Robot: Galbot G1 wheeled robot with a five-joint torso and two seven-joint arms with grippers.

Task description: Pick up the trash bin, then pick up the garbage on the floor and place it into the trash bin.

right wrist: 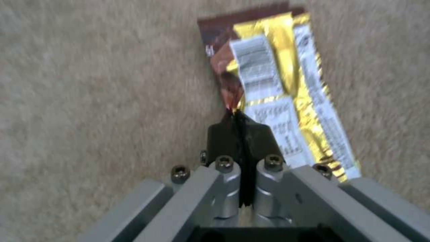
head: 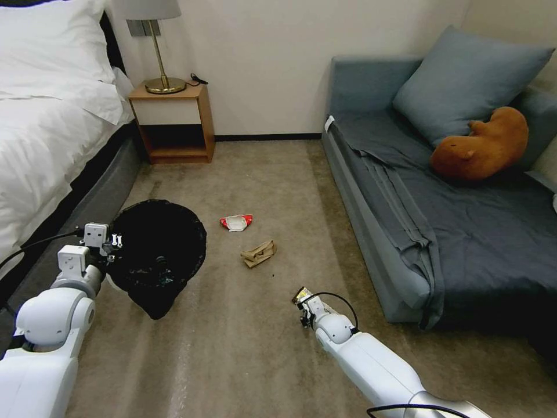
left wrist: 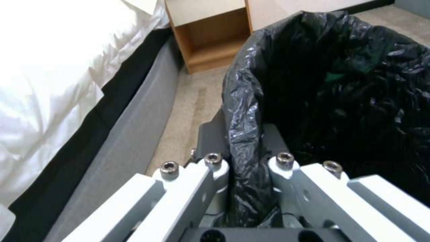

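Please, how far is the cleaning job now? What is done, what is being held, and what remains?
Done: the left hand holds the bin by its rim. In hand: the right hand is shut on the yellow wrapper. Left: the red-and-white wrapper and brown paper lie on the carpet.

trash bin [head: 159, 255]: whitish base hidden under black bag; the green bit inside is too dark to identify. yellow-brown wrapper [right wrist: 277, 90]: print blurred, unreadable, lower end hidden behind right gripper [right wrist: 240, 134]. left gripper [left wrist: 244, 148]: fingertips hidden by bag fold.
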